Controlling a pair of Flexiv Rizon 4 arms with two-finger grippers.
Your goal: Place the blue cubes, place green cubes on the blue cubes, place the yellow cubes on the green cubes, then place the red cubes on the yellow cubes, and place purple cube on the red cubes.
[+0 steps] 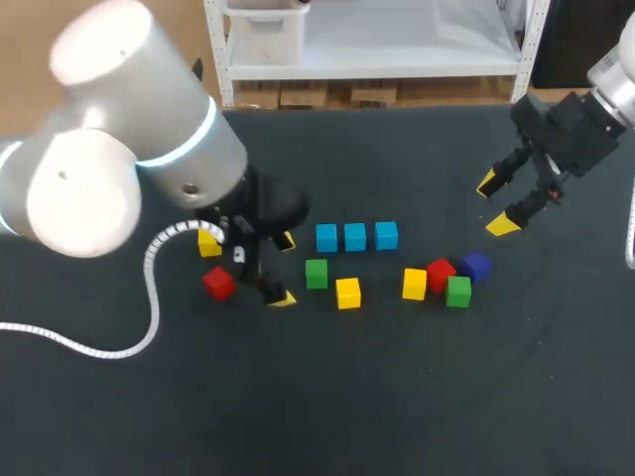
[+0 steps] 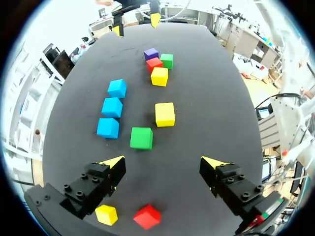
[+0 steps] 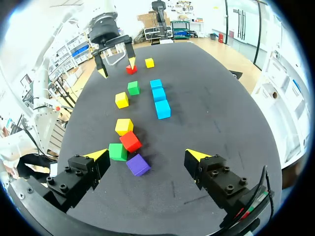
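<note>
Dark table [image 1: 397, 397] with three blue cubes [image 1: 355, 237]

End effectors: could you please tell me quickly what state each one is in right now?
Left end effector: open, holding nothing.
Right end effector: open, holding nothing.

Table [image 1: 397, 397]: plain matte black. Blue cubes [image 1: 355, 237]: cyan-ish, all three the same shade. Green cubes [image 1: 317, 274], yellow cubes [image 1: 348, 293], red cubes [image 1: 218, 284]: solid, saturated. Purple cube [image 1: 476, 266], at 1 o'clock of a green one: dark violet. Left gripper [image 1: 284, 270], right gripper [image 1: 494, 205]: black bodies, yellow tips. Left arm [image 1: 99, 149]: silver, cyan ring.
</note>
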